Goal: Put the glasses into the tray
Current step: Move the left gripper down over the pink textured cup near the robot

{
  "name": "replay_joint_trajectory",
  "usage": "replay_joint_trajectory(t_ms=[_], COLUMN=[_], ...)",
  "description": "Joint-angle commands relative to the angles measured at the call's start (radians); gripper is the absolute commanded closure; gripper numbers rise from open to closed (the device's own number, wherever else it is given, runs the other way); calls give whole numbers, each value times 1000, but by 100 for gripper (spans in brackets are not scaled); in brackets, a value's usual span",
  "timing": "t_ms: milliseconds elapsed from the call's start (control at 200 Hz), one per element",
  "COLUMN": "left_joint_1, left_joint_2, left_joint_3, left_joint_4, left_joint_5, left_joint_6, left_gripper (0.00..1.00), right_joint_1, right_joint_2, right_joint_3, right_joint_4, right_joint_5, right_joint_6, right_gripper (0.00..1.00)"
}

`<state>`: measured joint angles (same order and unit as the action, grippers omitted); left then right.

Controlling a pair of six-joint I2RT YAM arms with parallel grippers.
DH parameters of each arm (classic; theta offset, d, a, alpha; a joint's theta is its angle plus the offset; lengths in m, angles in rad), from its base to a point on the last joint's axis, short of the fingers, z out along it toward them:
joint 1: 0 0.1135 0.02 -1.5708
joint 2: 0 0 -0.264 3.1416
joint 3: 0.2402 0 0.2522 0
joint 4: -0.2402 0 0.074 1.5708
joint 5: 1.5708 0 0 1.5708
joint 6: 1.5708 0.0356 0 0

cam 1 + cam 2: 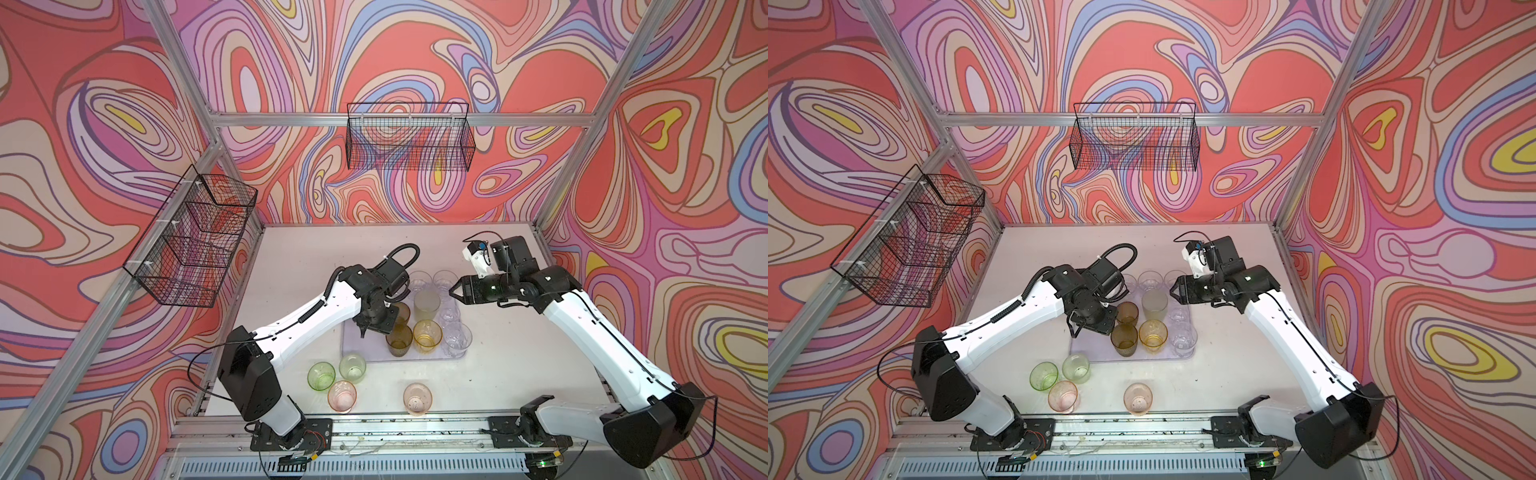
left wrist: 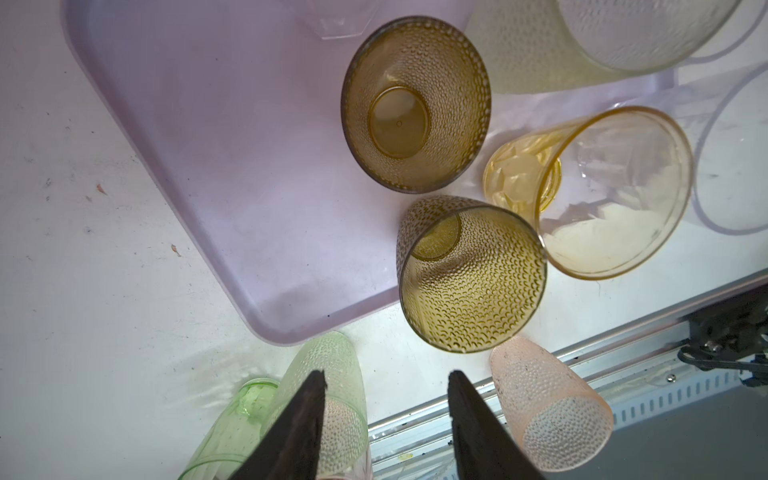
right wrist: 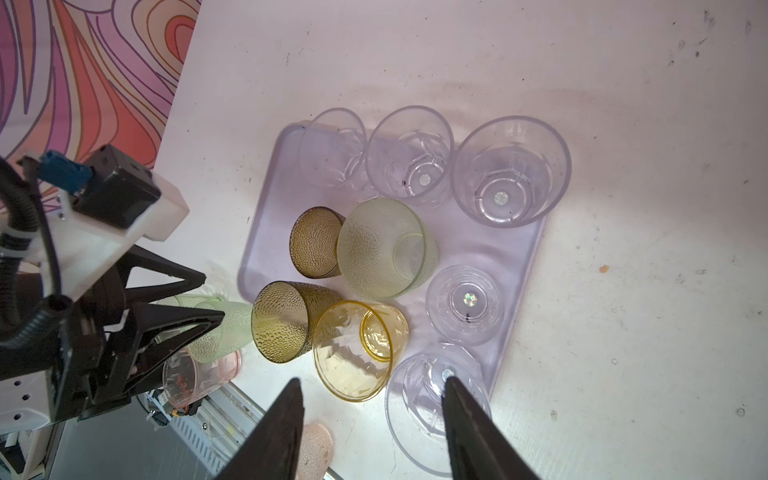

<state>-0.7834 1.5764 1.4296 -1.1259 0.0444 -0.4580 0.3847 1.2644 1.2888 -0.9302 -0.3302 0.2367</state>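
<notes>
I see the tray (image 1: 358, 352) lying mid-bench (image 1: 519, 365), with most of the glasses standing upright on it. There are two olive-brown glasses (image 3: 316, 243), an amber glass (image 3: 357, 349), a large pale glass (image 3: 384, 249) and five clear glasses (image 3: 511, 170) along its far and right edges. In both top views the clear ones almost melt into the tray, and the left arm covers most of the far-left one.

Four more stand on the bench between the tray and the near edge, toward the left. They are a green glass (image 1: 321, 376), a light green glass (image 1: 352, 368) just beside the tray's near left corner, and two pink glasses (image 1: 342, 396).

The left tool (image 2: 386, 378) hangs above the tray's left side, its fingers moderately apart with nothing between them. Its wrist view cuts off the green pair behind one finger. The right tool (image 3: 374, 382) hovers by the tray's right edge, toward the far side, likewise parted and empty.
</notes>
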Motion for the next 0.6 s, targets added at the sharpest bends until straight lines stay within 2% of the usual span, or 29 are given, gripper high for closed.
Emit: replay_joint_trajectory(t_ms=[0, 225, 596], left_joint_1=[5, -16, -127], left_joint_2=[-49, -124, -153], left_joint_3=[-29, -109, -182], left_joint_4=[-32, 1, 43], left_joint_5=[33, 102, 97], left_joint_6=[47, 94, 119], left_gripper=[48, 47, 50], right_joint_1=[-6, -7, -7], right_joint_2=[-8, -10, -7], right_joint_3=[-15, -24, -26], right_joint_4=[15, 29, 40], right_joint_5=[-5, -2, -6], right_joint_6=[-6, 0, 4], right_gripper=[45, 45, 45])
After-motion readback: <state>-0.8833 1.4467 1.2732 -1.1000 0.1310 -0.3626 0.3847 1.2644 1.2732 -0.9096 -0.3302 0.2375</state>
